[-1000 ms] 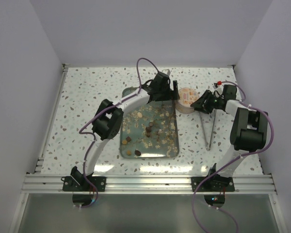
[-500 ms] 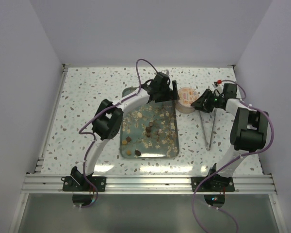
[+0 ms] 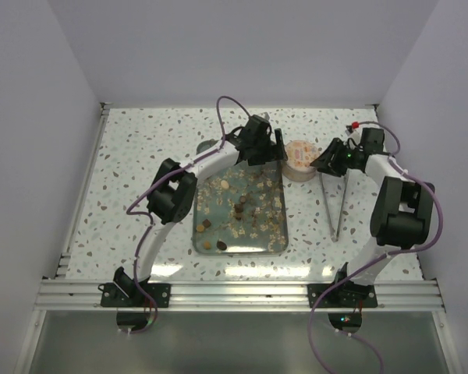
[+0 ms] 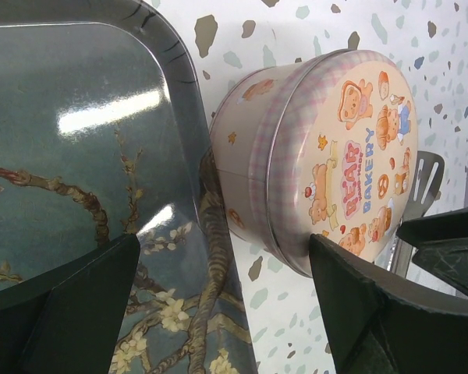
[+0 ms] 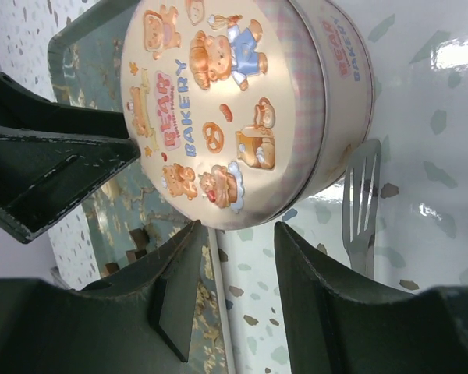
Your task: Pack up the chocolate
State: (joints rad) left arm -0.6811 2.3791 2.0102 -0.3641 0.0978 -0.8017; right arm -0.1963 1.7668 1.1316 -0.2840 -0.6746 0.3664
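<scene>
Hazard: the round cream metal tin [image 4: 335, 156], its bear-printed lid on, may skid or tip against the rim of the teal floral tray [image 4: 179, 70] if a closing finger clips it off-centre. Left claw [image 4: 225, 265]: jaws spread wide, empty, the tin just ahead between them. Right claw [image 5: 238, 234]: jaws partly open, empty, at the lid's edge. The brown and tan chocolate pieces [image 3: 240, 206] lie on the tray on the near side of the left claw.

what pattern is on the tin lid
Tin lid: peach, cartoon bears, pink gingham rim; best in right wrist view.
</scene>
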